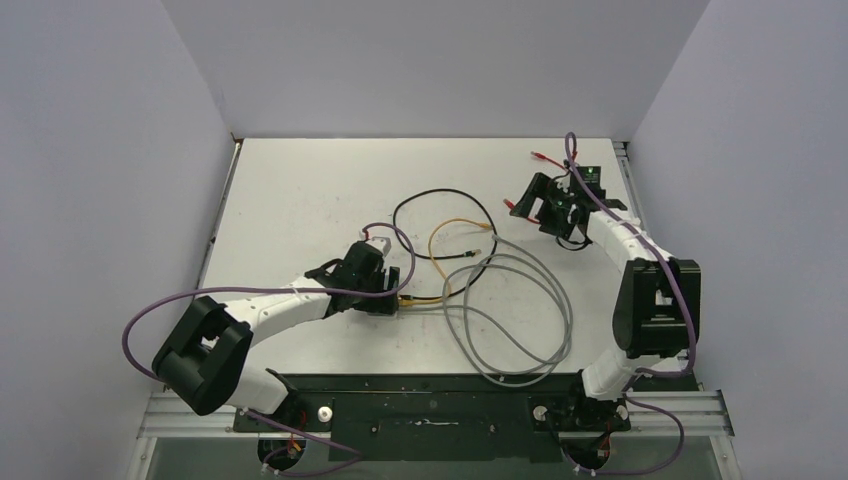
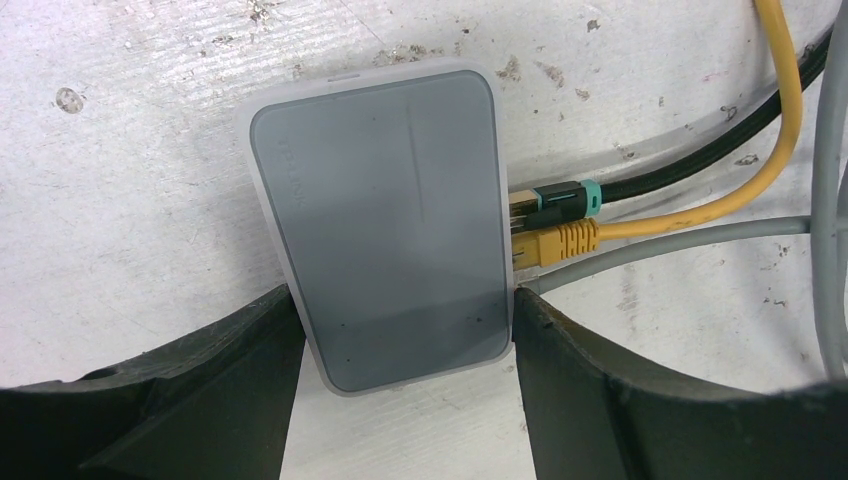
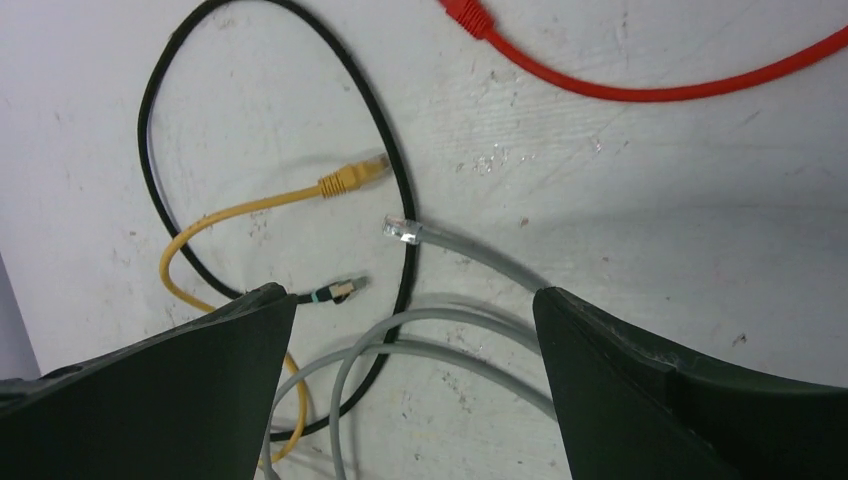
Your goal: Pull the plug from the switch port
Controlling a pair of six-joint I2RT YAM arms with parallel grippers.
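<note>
The switch (image 2: 385, 215), a flat grey box, lies on the white table. My left gripper (image 2: 402, 300) is shut on it, one finger against each long side. Three plugs sit in the sockets on its right edge: a black one with a teal band (image 2: 560, 200), a yellow one (image 2: 562, 240) and a grey cable's plug (image 2: 527, 278). From above, the left gripper (image 1: 385, 290) hides the switch. My right gripper (image 1: 530, 205) hangs open at the far right, with nothing between its fingers (image 3: 590, 340).
Black, yellow and grey cables loop over the table's middle (image 1: 500, 290). Their free ends lie below the right gripper: a yellow plug (image 3: 355, 177), a clear plug (image 3: 402, 228) and a black plug (image 3: 340, 291). A red cable (image 3: 620, 85) lies beyond them. Grey walls stand on three sides.
</note>
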